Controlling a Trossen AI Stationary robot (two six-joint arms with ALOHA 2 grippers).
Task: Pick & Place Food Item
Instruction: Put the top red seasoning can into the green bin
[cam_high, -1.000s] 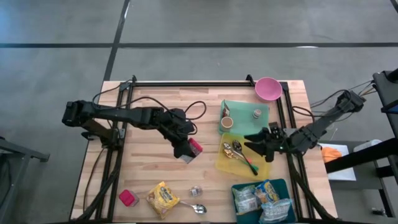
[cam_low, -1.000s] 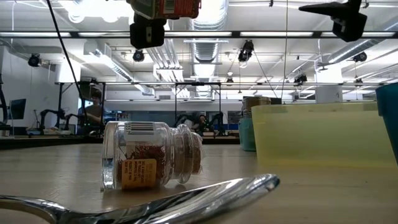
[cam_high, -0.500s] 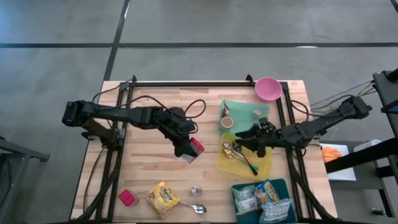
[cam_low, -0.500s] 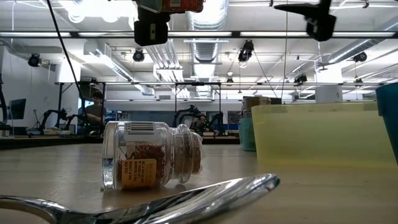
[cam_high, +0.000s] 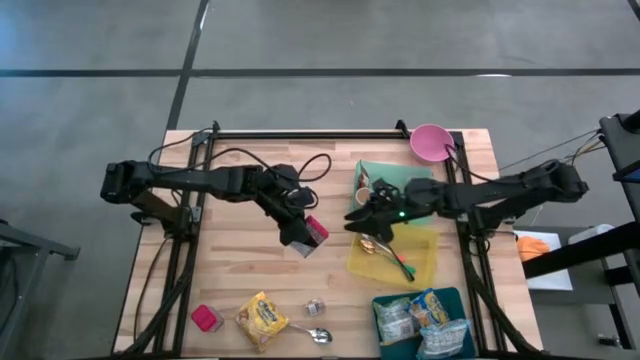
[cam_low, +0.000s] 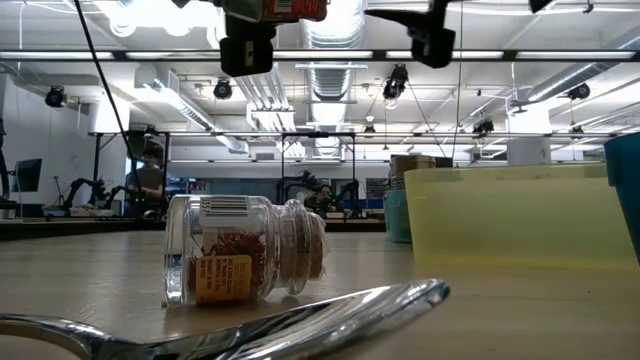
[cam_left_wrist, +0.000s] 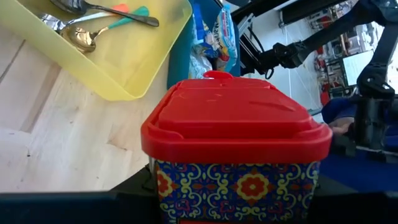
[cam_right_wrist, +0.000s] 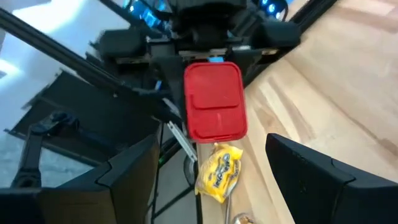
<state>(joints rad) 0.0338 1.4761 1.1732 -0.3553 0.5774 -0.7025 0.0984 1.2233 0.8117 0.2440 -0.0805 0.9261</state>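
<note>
Your left claw (cam_high: 303, 237) is clamped on the red-lidded tin (cam_high: 312, 233), holding it up off the table (cam_high: 240, 280) near the middle, just left of the yellow tray (cam_high: 425, 262). From the left wrist you see the tin (cam_left_wrist: 235, 146) filling the view, lid toward the camera, with the claw's dark fingers at either side of its patterned body. In the low view the tin (cam_low: 275, 8) hangs at the top edge, well above the spice jar (cam_low: 245, 248) lying on its side on the table.

Your right claw (cam_high: 358, 215) stands with its fingers wide apart and holds nothing. It hovers over the near edge of the green tray (cam_high: 395, 172), pointing at the tin, close to it but not touching. From the right wrist the two fingers (cam_right_wrist: 130, 165) frame the tin (cam_right_wrist: 214, 101) straight ahead, with the yellow snack bag (cam_right_wrist: 219, 172) on the table below it.

Against a second ago, your right arm has swung from the right end of the yellow tray across toward the table's middle, and now reaches out long and nearly straight. Its fingers are as far apart as they were. Your left claw has lifted and shifted the tin only slightly; its grip is unchanged. The jar, the spoon (cam_low: 230, 322) and the trays have not moved.
</note>
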